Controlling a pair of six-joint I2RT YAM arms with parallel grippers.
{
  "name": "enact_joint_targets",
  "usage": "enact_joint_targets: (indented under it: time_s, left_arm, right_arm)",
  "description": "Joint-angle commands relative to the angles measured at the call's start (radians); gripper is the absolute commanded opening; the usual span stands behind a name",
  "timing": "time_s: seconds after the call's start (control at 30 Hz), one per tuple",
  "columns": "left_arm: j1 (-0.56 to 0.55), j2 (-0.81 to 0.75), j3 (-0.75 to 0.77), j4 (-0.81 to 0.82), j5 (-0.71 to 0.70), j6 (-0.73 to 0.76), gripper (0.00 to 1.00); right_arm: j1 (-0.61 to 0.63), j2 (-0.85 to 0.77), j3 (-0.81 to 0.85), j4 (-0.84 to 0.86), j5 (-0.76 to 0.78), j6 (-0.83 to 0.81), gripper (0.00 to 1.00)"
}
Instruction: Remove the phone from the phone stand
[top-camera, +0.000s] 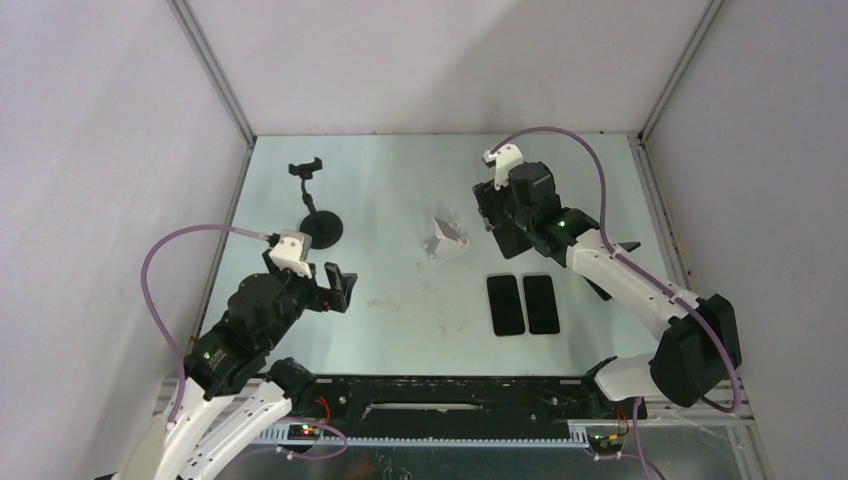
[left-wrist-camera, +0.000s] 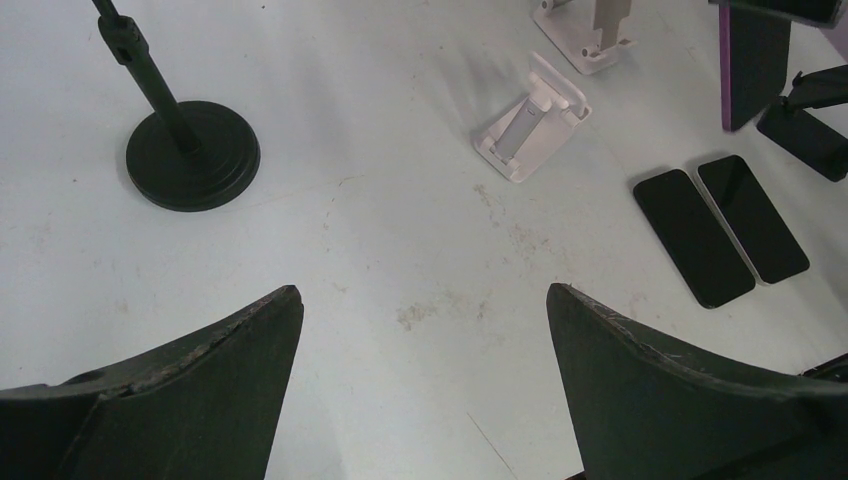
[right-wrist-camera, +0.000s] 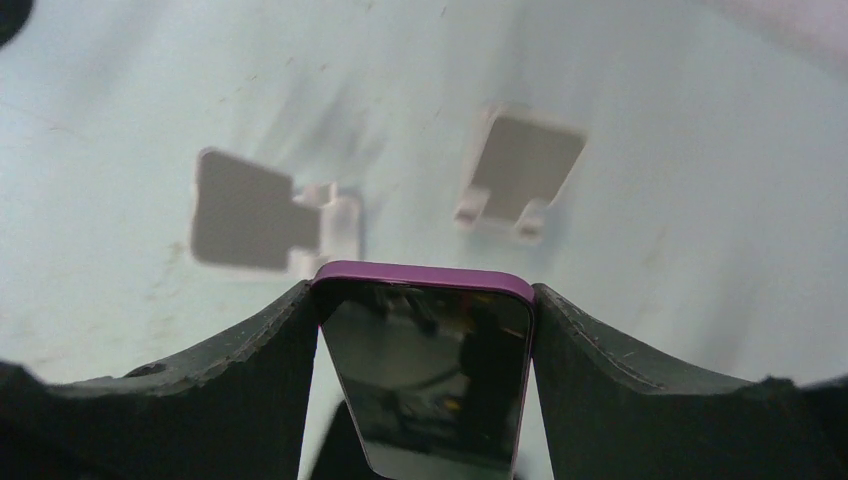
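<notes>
My right gripper (top-camera: 507, 222) is shut on a purple-edged phone (right-wrist-camera: 425, 370), its fingers pressing the phone's two long sides, and holds it upright above the table. The phone also shows in the top view (top-camera: 512, 238) and in the left wrist view (left-wrist-camera: 752, 60). Two white folding phone stands (right-wrist-camera: 255, 212) (right-wrist-camera: 522, 168) lie empty on the table below and beyond it. One white stand (top-camera: 443, 241) sits mid-table, left of the held phone. My left gripper (left-wrist-camera: 420, 295) is open and empty over bare table at the near left.
A black pole stand with a round base (top-camera: 322, 226) and an empty clamp (top-camera: 306, 167) stands at the far left. Two black phones (top-camera: 523, 304) lie flat side by side near the right arm. A dark object (left-wrist-camera: 812, 140) lies right of them.
</notes>
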Motion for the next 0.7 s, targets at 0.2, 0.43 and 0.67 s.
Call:
enact_joint_targets:
  time_s: [0.2,0.43,0.67]
  left_arm:
    - [-0.006,-0.004,-0.007,0.039,0.018,-0.005,1.00]
    - [-0.006,-0.006,-0.007,0.037,0.017,-0.005,1.00]
    - [-0.005,-0.004,-0.007,0.042,0.023,-0.005,1.00]
  right_arm:
    - [0.038,-0.021,0.035,-0.355,-0.116,0.726,0.00]
    - [0.118,0.052,-0.047,-0.311,-0.147,0.843,0.00]
    - [0.178,0.142,-0.098,-0.269,-0.147,0.892,0.00]
